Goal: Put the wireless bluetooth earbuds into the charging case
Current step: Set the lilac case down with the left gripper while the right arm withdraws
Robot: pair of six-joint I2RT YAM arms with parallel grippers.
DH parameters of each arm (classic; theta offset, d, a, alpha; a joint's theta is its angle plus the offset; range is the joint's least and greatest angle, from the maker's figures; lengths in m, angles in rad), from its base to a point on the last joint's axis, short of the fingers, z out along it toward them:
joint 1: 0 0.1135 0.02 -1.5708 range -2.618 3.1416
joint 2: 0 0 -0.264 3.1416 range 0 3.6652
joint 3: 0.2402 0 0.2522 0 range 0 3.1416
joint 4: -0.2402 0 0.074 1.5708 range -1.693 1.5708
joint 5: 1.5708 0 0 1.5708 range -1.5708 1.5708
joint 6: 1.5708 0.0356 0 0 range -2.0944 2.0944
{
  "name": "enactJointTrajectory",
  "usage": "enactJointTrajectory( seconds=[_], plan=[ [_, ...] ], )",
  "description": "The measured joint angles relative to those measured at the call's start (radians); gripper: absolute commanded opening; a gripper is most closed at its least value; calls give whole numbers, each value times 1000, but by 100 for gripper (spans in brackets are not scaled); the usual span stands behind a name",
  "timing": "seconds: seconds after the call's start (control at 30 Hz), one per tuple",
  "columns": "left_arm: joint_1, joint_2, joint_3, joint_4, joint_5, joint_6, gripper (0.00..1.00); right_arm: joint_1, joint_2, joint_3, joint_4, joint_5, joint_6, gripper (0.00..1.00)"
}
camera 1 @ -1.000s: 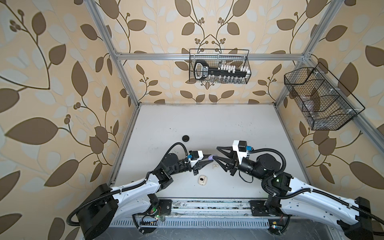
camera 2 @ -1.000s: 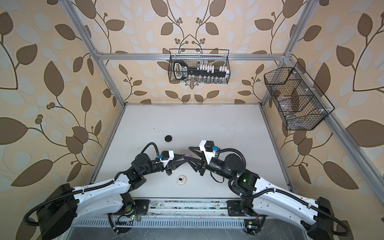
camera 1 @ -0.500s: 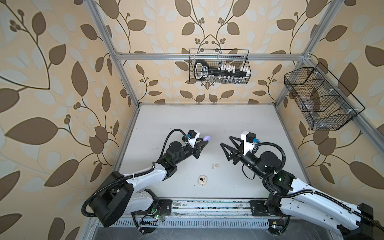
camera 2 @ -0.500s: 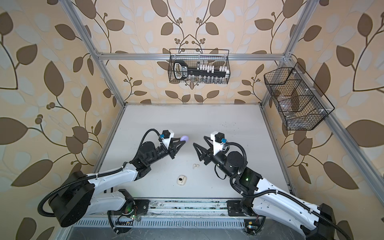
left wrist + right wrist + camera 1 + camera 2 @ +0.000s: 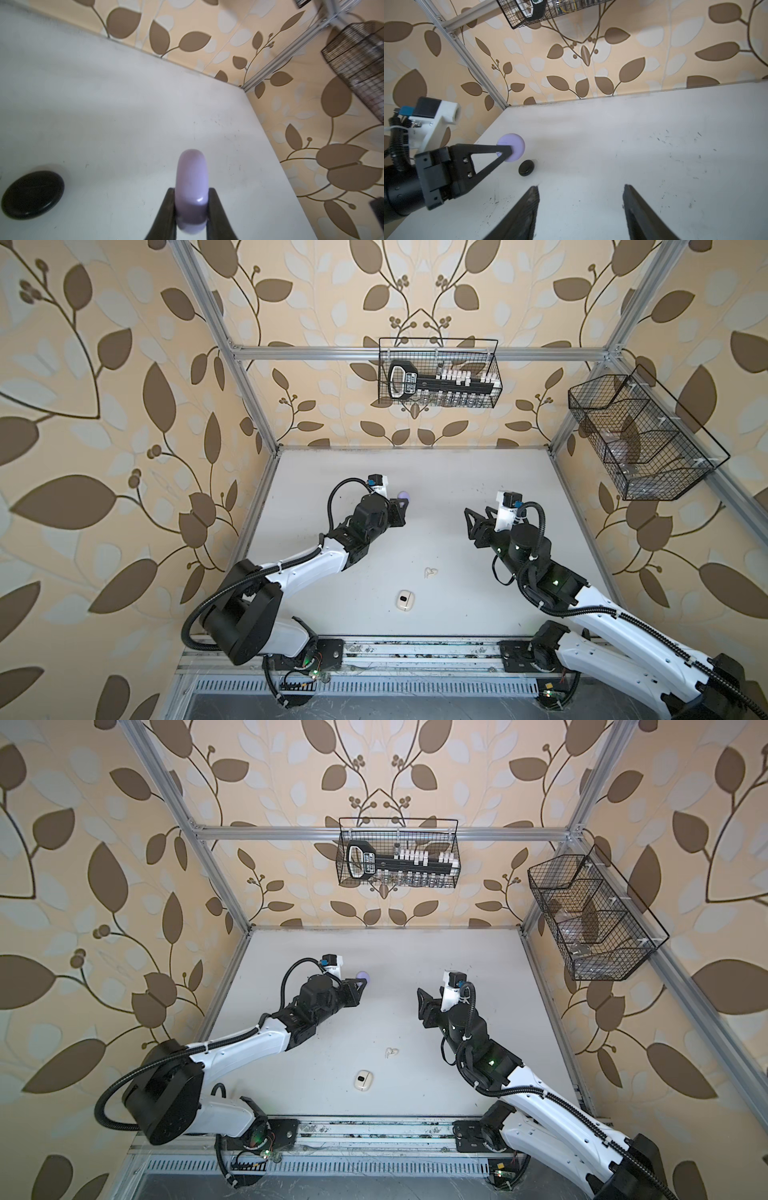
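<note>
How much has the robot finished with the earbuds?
Partly done, it seems. The lavender case is shut, clamped in the left gripper, and the black case lies shut on the table; their insides are hidden. The right gripper is open and empty. To do: two cream-white earbuds lie loose near the cream case.
</note>
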Motion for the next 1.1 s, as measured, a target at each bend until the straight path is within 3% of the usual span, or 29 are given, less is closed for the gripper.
enactJointTrajectory(
  seconds=[0.33, 0.57, 0.73, 1.1],
  plan=[
    [0, 69, 16, -65, -69, -124, 0, -67, -38, 0, -14, 39, 0, 69],
    [0, 121, -21, -48, -6, -153, 0, -68, -31, 0, -24, -2, 27, 69],
    [-9, 225, 33, -37, 49, -156, 0, -66, -45, 0, -51, -9, 43, 73],
    [-107, 402, 90, 29, 37, -184, 0, -66, -50, 2, -78, -17, 58, 75]
  ],
)
